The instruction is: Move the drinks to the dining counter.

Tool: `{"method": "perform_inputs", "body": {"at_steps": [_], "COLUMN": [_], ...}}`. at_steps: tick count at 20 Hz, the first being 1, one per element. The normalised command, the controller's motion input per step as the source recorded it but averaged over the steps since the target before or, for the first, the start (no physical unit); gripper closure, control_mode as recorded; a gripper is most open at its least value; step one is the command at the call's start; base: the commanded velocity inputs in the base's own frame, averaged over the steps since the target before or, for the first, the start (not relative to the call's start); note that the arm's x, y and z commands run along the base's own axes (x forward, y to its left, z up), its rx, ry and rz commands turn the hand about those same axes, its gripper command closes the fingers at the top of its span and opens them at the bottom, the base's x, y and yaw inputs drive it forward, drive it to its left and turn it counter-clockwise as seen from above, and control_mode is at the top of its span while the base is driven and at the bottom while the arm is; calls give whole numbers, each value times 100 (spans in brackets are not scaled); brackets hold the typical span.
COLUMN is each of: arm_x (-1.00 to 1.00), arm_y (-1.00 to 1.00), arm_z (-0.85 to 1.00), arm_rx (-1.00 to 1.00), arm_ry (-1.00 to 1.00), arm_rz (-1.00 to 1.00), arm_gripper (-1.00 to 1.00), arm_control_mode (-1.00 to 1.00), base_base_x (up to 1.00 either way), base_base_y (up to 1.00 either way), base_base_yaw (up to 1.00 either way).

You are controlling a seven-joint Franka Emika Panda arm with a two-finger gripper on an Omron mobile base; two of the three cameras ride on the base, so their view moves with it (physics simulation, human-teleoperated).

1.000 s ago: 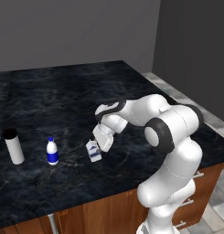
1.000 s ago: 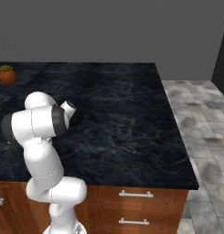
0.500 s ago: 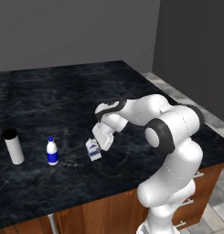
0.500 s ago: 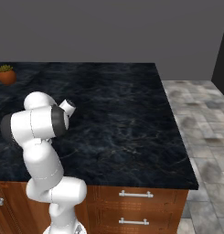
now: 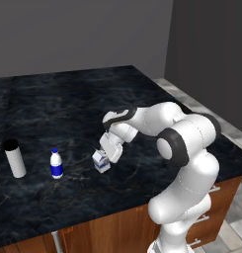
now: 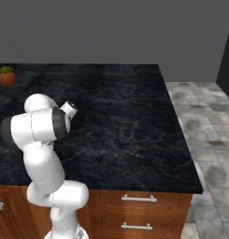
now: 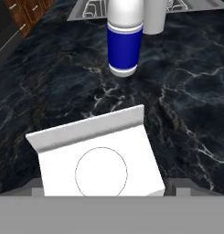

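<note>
Carton (image 5: 100, 161) sits mid-frame on the dining counter (image 5: 68, 104); gripper (image 5: 106, 157) hugs it, grip unclear. All 3 drinks placed, so retreat next.

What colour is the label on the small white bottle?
Blue, on the small white bottle; clearest in the hand view.

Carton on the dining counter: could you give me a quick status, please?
End effector at the carton, jaws look spread. Carton upright on dining counter. Blue-label bottle and black-capped cylinder stand alongside, apart. Nothing in the way.
</note>
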Motion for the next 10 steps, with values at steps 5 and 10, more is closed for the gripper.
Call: {"method": "perform_inputs", "body": {"at_steps": [5,10], "arm_x": [0,-12], "arm_y": [-18,-37], "arm_z": [0,21], "arm_rx": [0,0], "arm_ry": [-2,-5], "arm_rz": [0,-1], "arm_gripper": [-100,-100], "arm_control_mode": [-100,-100], "base_base_x": [0,0], "base_base_y": [0,0], "base_base_yaw": [0,0]}}
